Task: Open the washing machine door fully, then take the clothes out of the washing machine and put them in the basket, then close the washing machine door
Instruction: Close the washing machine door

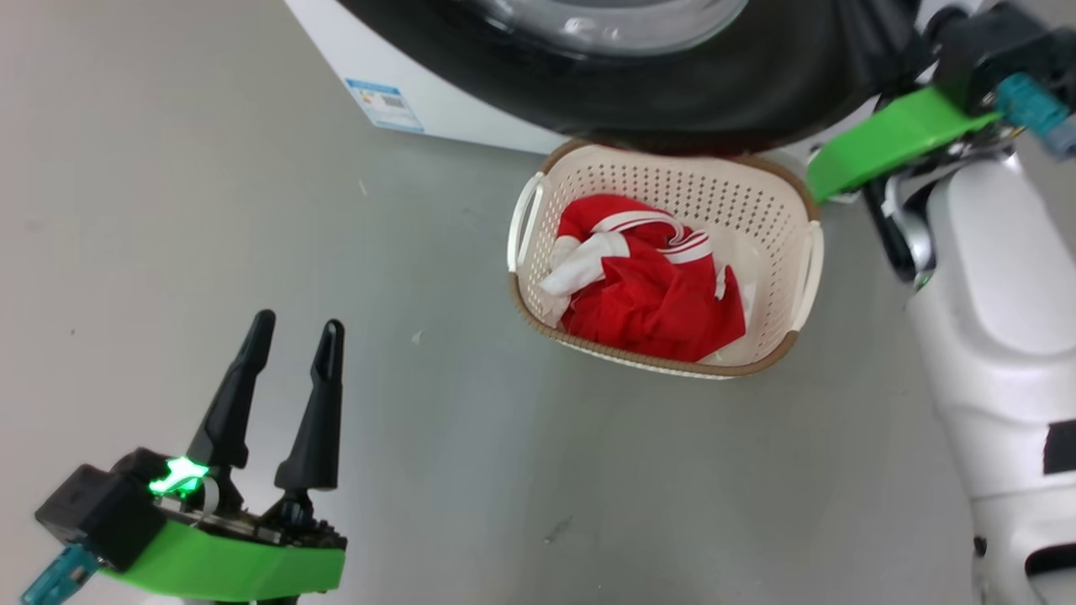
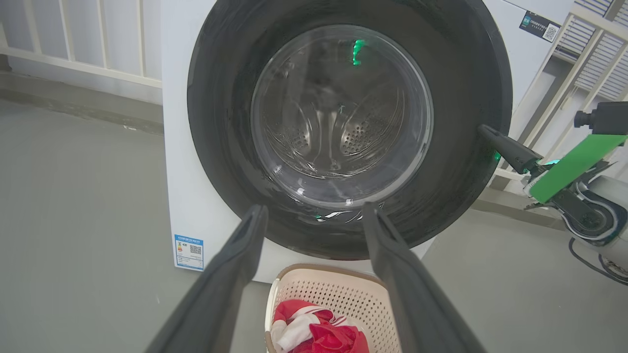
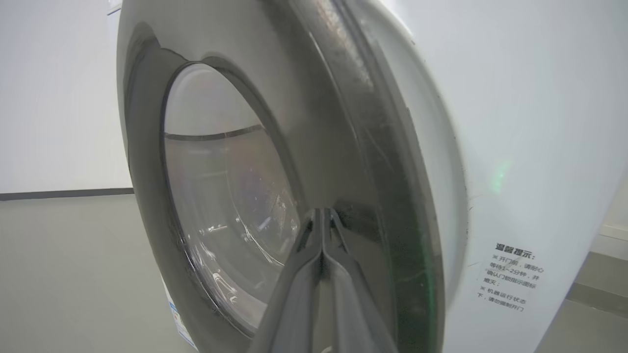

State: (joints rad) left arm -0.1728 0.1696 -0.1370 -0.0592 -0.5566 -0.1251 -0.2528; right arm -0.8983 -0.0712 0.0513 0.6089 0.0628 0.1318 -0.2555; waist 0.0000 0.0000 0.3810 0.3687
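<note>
Pressure from the clenched right claw [image 3: 322, 214], tips at the rim of the washing machine door [image 3: 304, 122] ahead, should push squarely until it latches; left claw [image 1: 299, 321] hangs released.

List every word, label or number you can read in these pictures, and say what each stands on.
"温馨提示:" heads a printed notice on the washing machine, on its white panel; the smaller lines under it are too blurred to quote.
Blue label, low on the machine's front, with a QR code: print too small to read.
Dark label, upper corner of the machine's front: too small to read.
</note>
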